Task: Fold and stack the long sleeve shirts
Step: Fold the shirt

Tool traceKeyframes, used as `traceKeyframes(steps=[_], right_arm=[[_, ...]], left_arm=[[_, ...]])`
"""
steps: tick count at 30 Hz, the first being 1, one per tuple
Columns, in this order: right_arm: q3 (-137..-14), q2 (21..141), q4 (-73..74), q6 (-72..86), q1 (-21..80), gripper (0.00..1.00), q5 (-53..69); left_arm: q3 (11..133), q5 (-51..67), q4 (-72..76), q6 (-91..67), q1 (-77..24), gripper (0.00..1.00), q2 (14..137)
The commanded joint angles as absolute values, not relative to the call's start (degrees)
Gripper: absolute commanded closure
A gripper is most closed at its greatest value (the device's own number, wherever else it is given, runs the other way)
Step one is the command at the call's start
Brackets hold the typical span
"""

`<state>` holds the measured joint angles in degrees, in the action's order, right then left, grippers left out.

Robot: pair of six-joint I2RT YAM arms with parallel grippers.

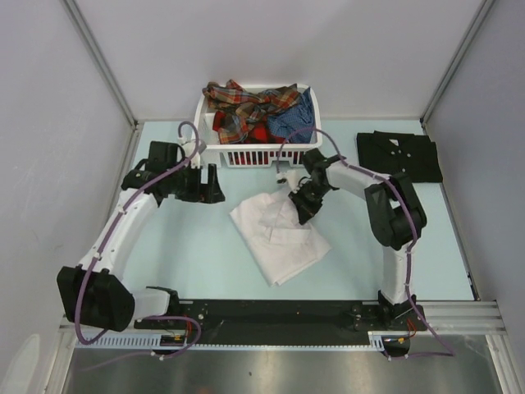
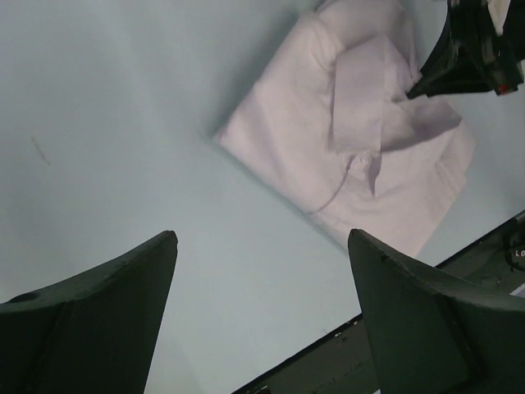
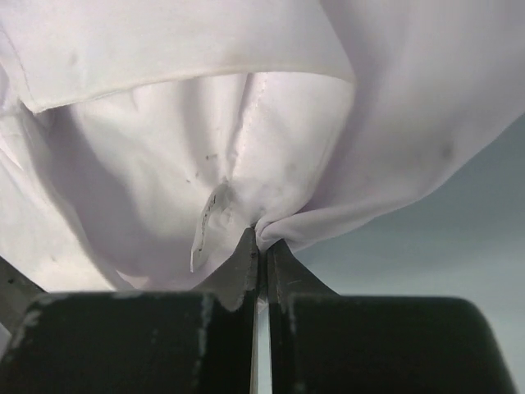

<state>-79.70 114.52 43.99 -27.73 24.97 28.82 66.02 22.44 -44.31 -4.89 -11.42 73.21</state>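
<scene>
White shirt [image 1: 283, 238] half-folded; right gripper [image 3: 261, 242] pinches shirt's far edge, probably for next fold; left gripper [image 2: 262, 240] spread, idle left of shirt.

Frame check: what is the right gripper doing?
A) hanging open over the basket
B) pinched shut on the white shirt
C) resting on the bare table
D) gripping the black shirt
B: in the right wrist view the right gripper has its fingers closed together on a bunched fold of the white shirt.

White shirt [image 1: 283, 238]; black shirt [image 1: 399, 156]; red-brown plaid shirt [image 1: 242, 103]; blue shirt [image 1: 295, 121], probably; white basket [image 1: 254, 154].
</scene>
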Motion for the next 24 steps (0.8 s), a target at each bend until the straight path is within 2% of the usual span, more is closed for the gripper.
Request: traceKeyframes(steps=[1,6,11,15,24], right_arm=[[-85.9,119.1,48.1,-42.4,30.9,1.00,29.1],[-91.6,122.5,51.1,-51.6,35.9,1.00,32.8],[-92.0,120.2,57.6,-68.4,41.6,1.00,36.8],[-90.3,118.9,59.1,-80.7,44.2,1.00,34.1],[-101.2,126.1,64.9,-100.5,44.0,1.00,26.7]], left_arm=[[65.1,25.8,-45.3,-2.3,-6.2,0.09,69.1],[64.6,24.4,-47.2,-0.3,-3.3,0.09,65.0],[63.5,24.7,-48.3,-0.2,-0.2,0.09,62.2],[62.5,28.1,-50.0,1.0,5.1,0.09,64.0],[59.9,33.7,-47.5,0.4,7.9,0.10,71.4]])
